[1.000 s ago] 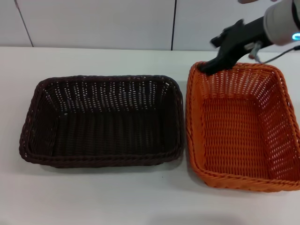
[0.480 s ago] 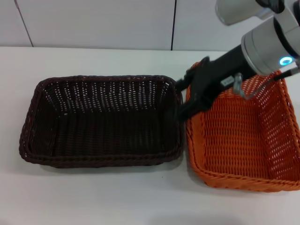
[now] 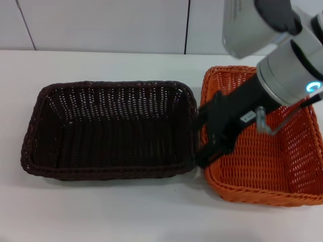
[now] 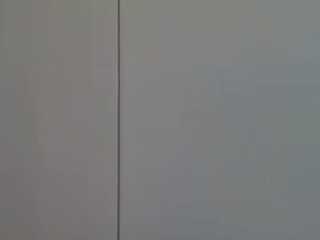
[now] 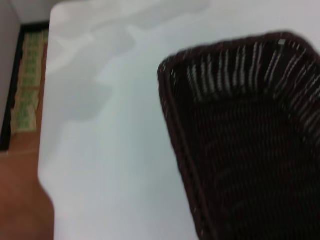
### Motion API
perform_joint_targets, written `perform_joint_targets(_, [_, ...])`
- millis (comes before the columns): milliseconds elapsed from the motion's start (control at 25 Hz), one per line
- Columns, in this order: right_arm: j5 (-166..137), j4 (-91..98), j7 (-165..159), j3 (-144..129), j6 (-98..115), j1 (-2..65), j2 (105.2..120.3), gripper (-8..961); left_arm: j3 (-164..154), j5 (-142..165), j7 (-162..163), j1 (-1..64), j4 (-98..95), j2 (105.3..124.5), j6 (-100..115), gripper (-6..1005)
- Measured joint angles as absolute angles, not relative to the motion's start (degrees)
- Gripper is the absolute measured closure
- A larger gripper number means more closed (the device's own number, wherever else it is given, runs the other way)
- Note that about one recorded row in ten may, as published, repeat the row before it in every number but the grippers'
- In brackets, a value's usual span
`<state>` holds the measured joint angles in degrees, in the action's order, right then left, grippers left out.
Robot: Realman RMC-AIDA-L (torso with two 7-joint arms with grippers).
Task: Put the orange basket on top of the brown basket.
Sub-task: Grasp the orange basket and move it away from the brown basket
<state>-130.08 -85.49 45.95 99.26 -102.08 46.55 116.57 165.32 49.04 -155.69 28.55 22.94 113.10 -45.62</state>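
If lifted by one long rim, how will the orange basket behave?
The orange basket looks open-weave, so probably light. Held by the right gripper at one rim only, it would likely tilt. The braided rim suggests it stays fairly stiff.

Right gripper (image 3: 204, 154) sits low on the left rim of the orange basket (image 3: 262, 151), dark against the dark gap, but its jaws are open. Its arm covers part of that basket's left wall and floor. The basket's right side runs off the right edge of the head view. Right wrist view is blurred; the brown basket (image 5: 250, 150) is cut off at the right and bottom edges, two corners visible. Left wrist view shows only a plain panel with one seam; left gripper not in view.
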Motion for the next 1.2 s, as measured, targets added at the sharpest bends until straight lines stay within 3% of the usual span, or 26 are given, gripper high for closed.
perform_joint_targets(320, [-135.0, -87.19, 42.16, 91.99, -103.39, 44.87, 114.8, 239, 165.32, 49.04, -155.74, 28.19, 22.94, 113.08, -45.48, 387])
perform_joint_targets(1200, [-138.82, -83.55, 39.75, 85.5, -105.47, 42.66, 114.74, 269, 165.32, 49.04, -157.06, 28.03, 23.1, 112.92, -45.33, 391])
